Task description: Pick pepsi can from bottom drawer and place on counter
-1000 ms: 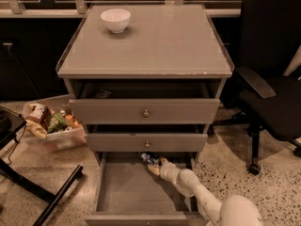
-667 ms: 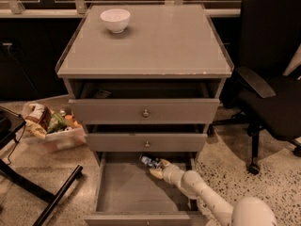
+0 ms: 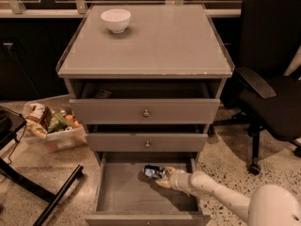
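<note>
My gripper (image 3: 163, 178) is inside the bottom drawer (image 3: 127, 192), against the pepsi can (image 3: 153, 172) near its back. It grips the can. Lifting to the counter (image 3: 160, 46) is not yet done.

You'll find the gripper (image 3: 163, 177) at the back of the bottom drawer (image 3: 120, 194), covering part of the pepsi can (image 3: 153, 172). The drawer's front and the arm (image 3: 221, 199) run off the lower edge.

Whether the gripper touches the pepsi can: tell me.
Yes. The camera view shows the gripper closed around the pepsi can in the bottom drawer.
</note>
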You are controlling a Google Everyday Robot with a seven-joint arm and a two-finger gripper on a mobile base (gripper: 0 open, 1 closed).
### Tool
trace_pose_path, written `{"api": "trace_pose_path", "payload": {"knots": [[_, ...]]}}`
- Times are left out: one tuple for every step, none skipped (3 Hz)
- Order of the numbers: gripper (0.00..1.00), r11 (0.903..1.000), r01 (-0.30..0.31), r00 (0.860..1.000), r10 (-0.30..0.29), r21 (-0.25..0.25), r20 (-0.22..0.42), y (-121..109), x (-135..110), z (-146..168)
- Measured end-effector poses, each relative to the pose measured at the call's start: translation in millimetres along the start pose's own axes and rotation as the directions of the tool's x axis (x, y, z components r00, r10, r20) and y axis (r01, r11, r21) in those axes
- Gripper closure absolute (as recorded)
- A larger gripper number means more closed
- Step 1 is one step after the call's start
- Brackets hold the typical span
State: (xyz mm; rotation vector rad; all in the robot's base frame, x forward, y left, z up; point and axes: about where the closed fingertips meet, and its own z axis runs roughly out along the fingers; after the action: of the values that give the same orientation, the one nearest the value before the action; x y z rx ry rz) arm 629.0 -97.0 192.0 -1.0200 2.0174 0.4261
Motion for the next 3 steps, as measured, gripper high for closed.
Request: {"api": "trace_pose_path", "payload": {"knots": [[1.00, 0.9945, 0.099, 0.993, -0.101, -0.036, -0.065, 4.2, 3.1, -46.9], [1.00, 0.9780, 0.204, 0.975, -0.207, -0.042, -0.077, -10.1, -22.0, -93.1], [1.00, 0.9422, 0.333, 0.939, -0.335, -0.038, -0.079, -30.4, -70.6, -138.4]]}}
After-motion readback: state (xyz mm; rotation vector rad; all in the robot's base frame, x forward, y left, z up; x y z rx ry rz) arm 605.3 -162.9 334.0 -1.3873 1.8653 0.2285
